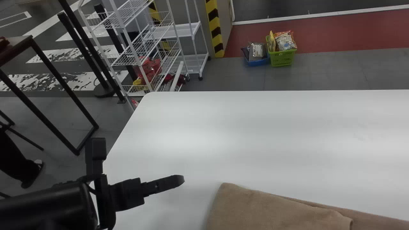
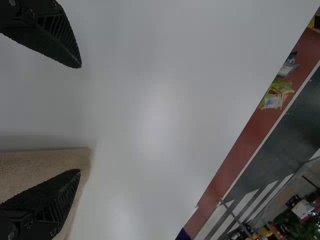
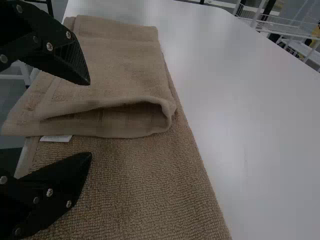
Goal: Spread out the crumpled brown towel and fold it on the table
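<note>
Brown towel (image 1: 274,209) is laid on the white counter (image 1: 255,134), part-folded: one end is doubled over the rest, w/ a white tag (image 3: 56,138) exposed by the fold's edge. L gripper (image 1: 179,180) is held near towel's end, fingers wide; R gripper (image 3: 91,118) is held over towel, fingers wide too.
</note>
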